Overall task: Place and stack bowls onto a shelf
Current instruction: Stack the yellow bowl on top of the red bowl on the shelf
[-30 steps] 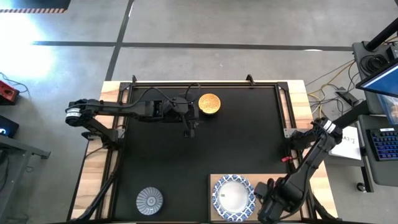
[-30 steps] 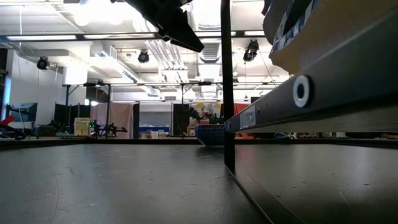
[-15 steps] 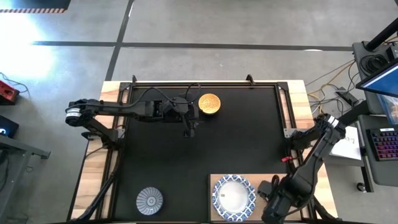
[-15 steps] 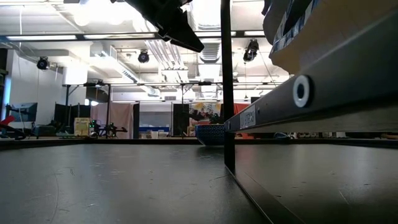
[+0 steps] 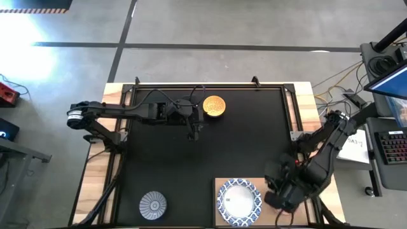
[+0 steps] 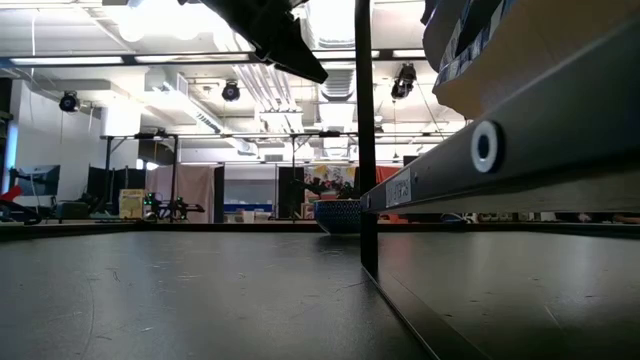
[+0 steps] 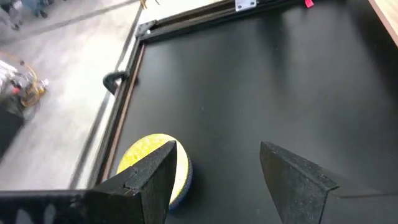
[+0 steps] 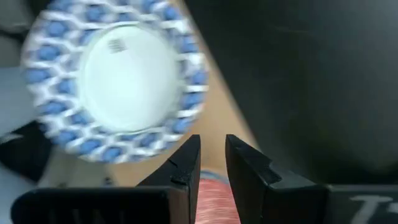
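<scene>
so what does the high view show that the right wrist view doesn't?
Only the high view: the left gripper open over the black mat beside the orange-yellow bowl, the grey-striped bowl at the mat's near left, and the whole right arm. Only the right wrist view: the right gripper close up, fingers nearly together with a narrow gap, and something pink-red below them that I cannot identify. Both: the white bowl with the blue patterned rim on the wooden shelf.

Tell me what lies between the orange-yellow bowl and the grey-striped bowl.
Only bare black mat: the high view shows nothing between the orange-yellow bowl and the grey-striped bowl.
</scene>
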